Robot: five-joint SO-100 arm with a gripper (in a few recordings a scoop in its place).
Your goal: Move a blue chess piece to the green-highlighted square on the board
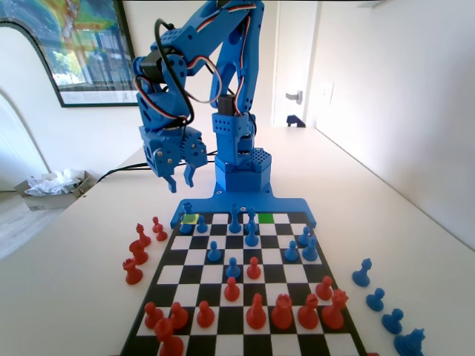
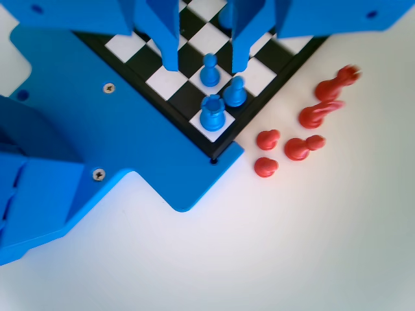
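Two jaws: my claw (image 1: 180, 178) hangs apart and empty, above the table just beyond the board's far left corner in the fixed view.
Wrist view: my jaws frame a blue pawn (image 2: 209, 70); nearer the corner stand a second pawn (image 2: 235, 92) and a blue rook (image 2: 213, 113).
Board (image 1: 245, 337): chequered, with blue pieces far and red pieces near.
Green square (image 1: 265, 218): far row, right of centre, bare.
Red pieces (image 1: 137, 251): several off the board's left edge.
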